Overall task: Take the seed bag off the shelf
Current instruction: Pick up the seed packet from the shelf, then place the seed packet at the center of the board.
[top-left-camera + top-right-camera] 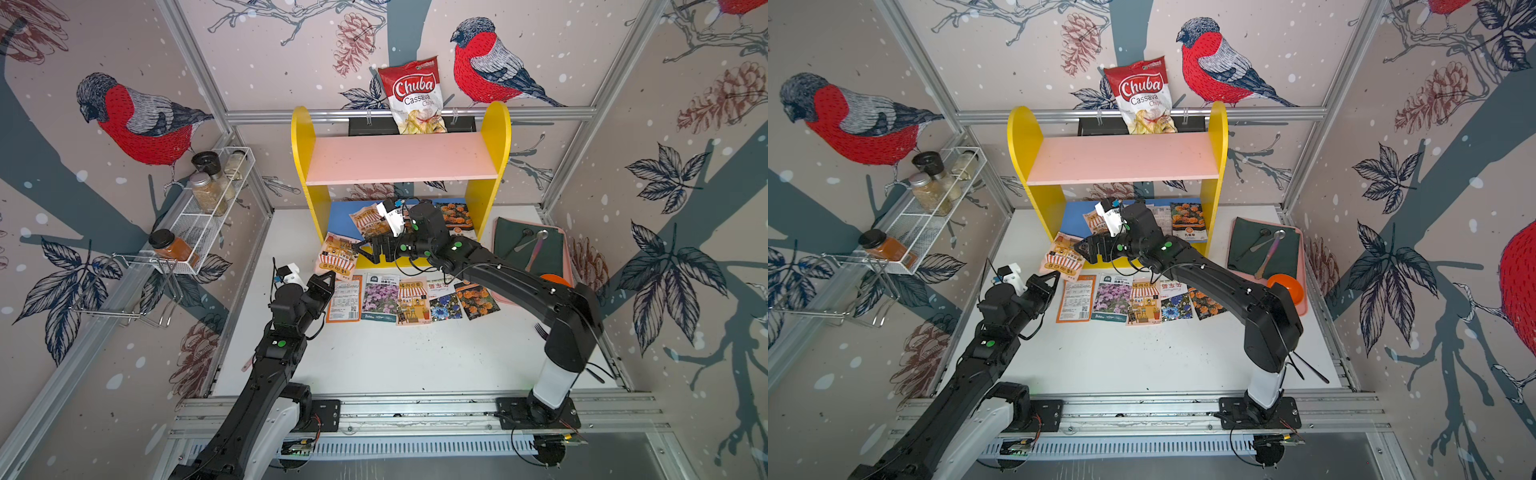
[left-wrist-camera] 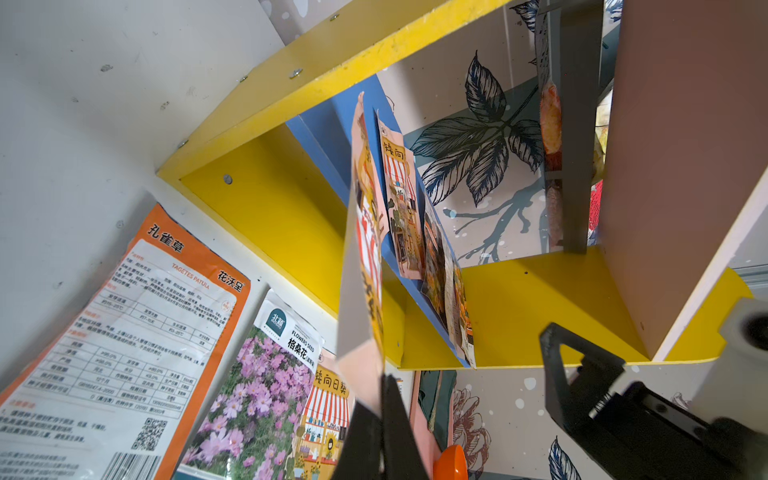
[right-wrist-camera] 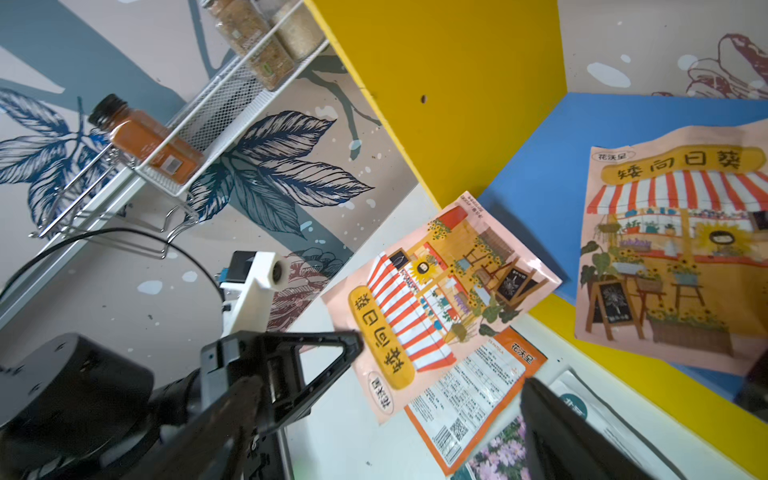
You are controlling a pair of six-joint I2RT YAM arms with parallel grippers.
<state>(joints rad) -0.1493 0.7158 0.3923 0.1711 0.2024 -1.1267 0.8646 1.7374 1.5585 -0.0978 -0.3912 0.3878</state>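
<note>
Looked steeply down from high at the front in both top views, over the whole white tabletop (image 1: 374,357) (image 1: 1121,357) to the yellow-sided two-tier wooden shelf (image 1: 401,160) (image 1: 1121,160). Rode close on both wrists, facing its blue lower board (image 2: 328,133) (image 3: 540,187), sharing the orange-bordered seed packet (image 2: 124,311) (image 3: 478,399).

Yellow-sided wooden shelf (image 1: 302,158): painted wood, matt and smooth; pink and blue boards likewise.
Pink striped-awning seed bag (image 1: 337,254) between the left fingers (image 3: 351,341): printed film, faint sheen, creased.
Left fingers: black matt plastic.
White surface (image 1: 395,361): smooth, matt, lightly scuffed.
White wire rack (image 1: 199,232): coated metal mesh.
Red chip bag (image 1: 415,95): glossy crinkled film.
Dark green mat (image 1: 555,253): matt cloth.
</note>
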